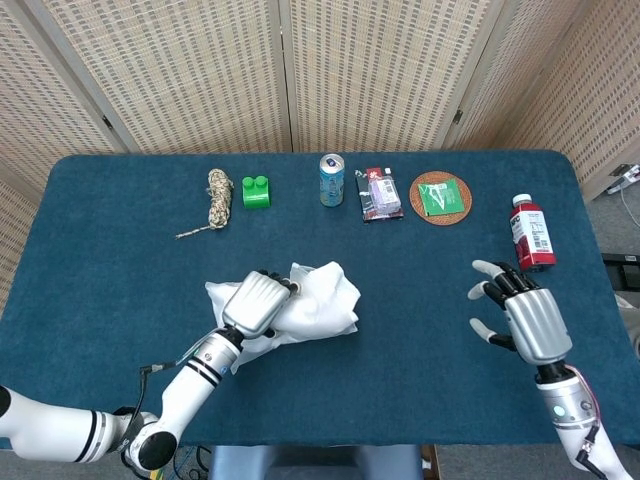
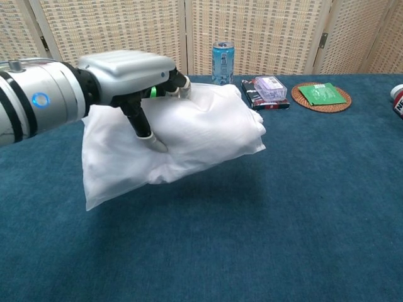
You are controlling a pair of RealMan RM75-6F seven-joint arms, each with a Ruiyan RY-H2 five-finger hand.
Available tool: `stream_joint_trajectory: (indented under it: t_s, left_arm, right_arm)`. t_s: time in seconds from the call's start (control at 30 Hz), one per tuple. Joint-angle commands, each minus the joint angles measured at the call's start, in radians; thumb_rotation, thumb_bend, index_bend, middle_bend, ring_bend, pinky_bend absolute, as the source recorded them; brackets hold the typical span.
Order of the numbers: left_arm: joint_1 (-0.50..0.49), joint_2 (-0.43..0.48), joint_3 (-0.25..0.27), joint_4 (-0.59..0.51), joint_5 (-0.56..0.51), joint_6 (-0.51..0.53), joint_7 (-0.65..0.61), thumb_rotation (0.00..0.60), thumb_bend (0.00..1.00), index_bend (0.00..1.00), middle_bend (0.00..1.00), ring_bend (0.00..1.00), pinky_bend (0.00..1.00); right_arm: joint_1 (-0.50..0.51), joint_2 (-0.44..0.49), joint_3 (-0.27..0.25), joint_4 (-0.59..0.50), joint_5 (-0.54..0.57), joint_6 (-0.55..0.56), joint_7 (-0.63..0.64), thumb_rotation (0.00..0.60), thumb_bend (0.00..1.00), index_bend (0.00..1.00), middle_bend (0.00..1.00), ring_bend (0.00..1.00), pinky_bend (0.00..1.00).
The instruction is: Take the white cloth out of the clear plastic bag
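Left hand (image 2: pixel 129 75) grips the clear plastic bag (image 2: pixel 182 141) from above, fingers (image 2: pixel 143 129) pinched into its top; bag hangs clear of the table (image 2: pixel 302 207), shadow beneath. White cloth (image 1: pixel 318 300) fills the bag; plastic and cloth are hard to tell apart. Bag sits near table centre, toward 7 o'clock.

Right hand (image 1: pixel 520 315) hovers at 4 o'clock, fingers spread, holding nothing; not seen in chest view.

Red bottle (image 1: pixel 531 232) at 3 o'clock is cut off at chest view's edge. Green block (image 1: pixel 257 191) is mostly hidden there behind the left hand.

Blue cloth-covered table; woven screens (image 1: pixel 330 70) behind.
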State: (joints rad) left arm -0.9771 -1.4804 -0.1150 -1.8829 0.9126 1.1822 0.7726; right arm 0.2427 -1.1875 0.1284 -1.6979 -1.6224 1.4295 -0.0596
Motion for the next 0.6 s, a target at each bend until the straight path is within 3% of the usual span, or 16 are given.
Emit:
stream_joint_trajectory:
  t_s: [0.03,0.6]
  left_arm:
    - [-0.003,0.026,0.001,-0.052,-0.002,0.015,0.050,0.600,0.02,0.41,0.53,0.45,0.47]
    - [0.014,0.041,-0.006,-0.117,0.028,0.059,0.104,0.600,0.02,0.41,0.53,0.45,0.47]
  right_arm:
    - [0.032,-0.019,0.018,-0.024,-0.002,-0.027,-0.019,0.600,0.12,0.47,0.21,0.15,0.32]
    - [0.177,-0.123,0.068,-0.072,0.056,-0.160,-0.095,0.600,0.09,0.47,0.15,0.11,0.28]
